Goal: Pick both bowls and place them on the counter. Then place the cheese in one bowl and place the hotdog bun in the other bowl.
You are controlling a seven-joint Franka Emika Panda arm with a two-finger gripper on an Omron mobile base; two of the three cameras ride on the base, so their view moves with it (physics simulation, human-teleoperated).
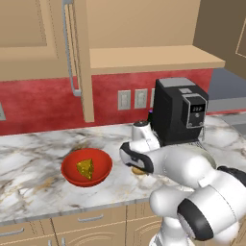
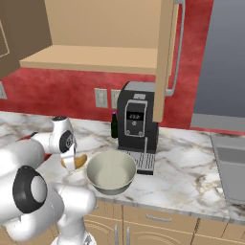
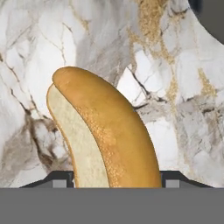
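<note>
Your gripper point(image 3: 117, 181) is clamped on the bun point(image 3: 105, 131) down at the counter point(image 3: 175, 87); cheese point(image 1: 86, 168) sits in red bowl point(image 1: 98, 177), grey-green bowl point(image 2: 111, 173) beside it

The arm point(image 1: 192, 173) is glossy white with rounded segments, dark joint bands and black end caps.

Bare tabletop point(image 1: 33, 153) at left frame is passable — the coffee machine point(image 1: 178, 111) and overhead shelf point(image 1: 153, 60) crowd centre-right.

Cheese point(image 1: 85, 168) sits in red bowl point(image 1: 72, 175); grey-green bowl point(image 2: 111, 173) empty; bun point(image 3: 107, 131) on counter point(image 1: 29, 153).
</note>
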